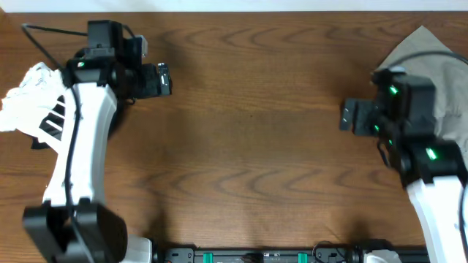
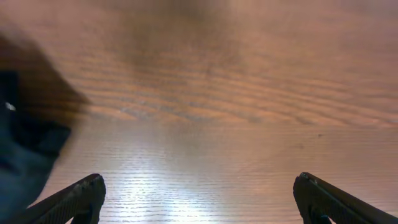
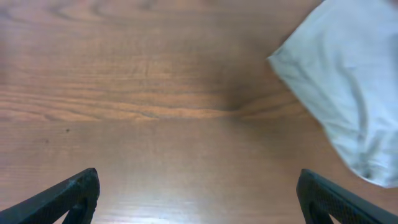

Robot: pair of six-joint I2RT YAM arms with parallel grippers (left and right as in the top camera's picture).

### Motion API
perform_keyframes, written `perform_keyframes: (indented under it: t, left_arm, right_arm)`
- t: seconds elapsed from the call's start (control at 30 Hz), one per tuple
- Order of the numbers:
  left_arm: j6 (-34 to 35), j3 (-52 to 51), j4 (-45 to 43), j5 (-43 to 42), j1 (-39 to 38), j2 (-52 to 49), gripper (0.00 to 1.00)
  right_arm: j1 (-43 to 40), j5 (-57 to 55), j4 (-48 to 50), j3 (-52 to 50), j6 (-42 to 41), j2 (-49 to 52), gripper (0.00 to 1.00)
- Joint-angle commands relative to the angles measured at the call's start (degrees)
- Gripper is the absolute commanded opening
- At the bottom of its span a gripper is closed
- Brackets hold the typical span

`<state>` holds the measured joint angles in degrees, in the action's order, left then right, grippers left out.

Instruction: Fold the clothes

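The brown wooden table (image 1: 248, 146) lies bare across its middle, with the clothes at its two ends: a crumpled white T-shirt with black print (image 1: 25, 98) at the left edge, partly under the left arm, and a grey-khaki garment (image 1: 431, 58) in the far right corner beneath the right arm. The left gripper (image 1: 159, 79) and right gripper (image 1: 351, 115) both hang over bare wood, jaws spread wide and holding nothing.

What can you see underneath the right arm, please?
A grey-khaki garment lies on the wooden table beneath the right arm; its pointed far corner and outer side show. The part below the arm is covered, so its full outline cannot be seen.
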<state>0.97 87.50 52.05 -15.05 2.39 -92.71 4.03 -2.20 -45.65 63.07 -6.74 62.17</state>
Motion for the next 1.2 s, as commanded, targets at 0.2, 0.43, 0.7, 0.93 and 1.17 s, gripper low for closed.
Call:
perform_keyframes:
  t: [0.2, 0.43, 0.7, 0.93, 1.17]
  left_arm:
    - [-2.12, -5.14, -0.42, -0.33, -3.26, 15.67, 0.98]
    - [-2.45, -14.71, -1.90, -0.31, -4.48, 26.18, 0.98]
    - [-2.47, -31.52, -7.78, 1.16, -4.46, 43.17, 0.98]
    - [-2.45, -36.46, -7.98, 1.62, -4.46, 46.58, 0.98]
    - [-2.47, -36.46, -7.98, 1.62, -4.46, 45.22, 0.98]
  right_arm:
    - [-0.37, -7.52, -9.46, -2.38, -6.10, -16.70, 0.99]
    - [-0.33, -7.91, -11.98, -11.08, -10.97, -26.60, 0.99]
    - [-0.33, -7.91, -11.98, -18.62, -15.10, -32.30, 0.99]
    - [-0.33, -6.78, -12.09, -19.30, -15.96, -32.04, 0.99]
    - [-0.33, -6.80, -12.09, -19.30, -15.96, -32.04, 0.99]
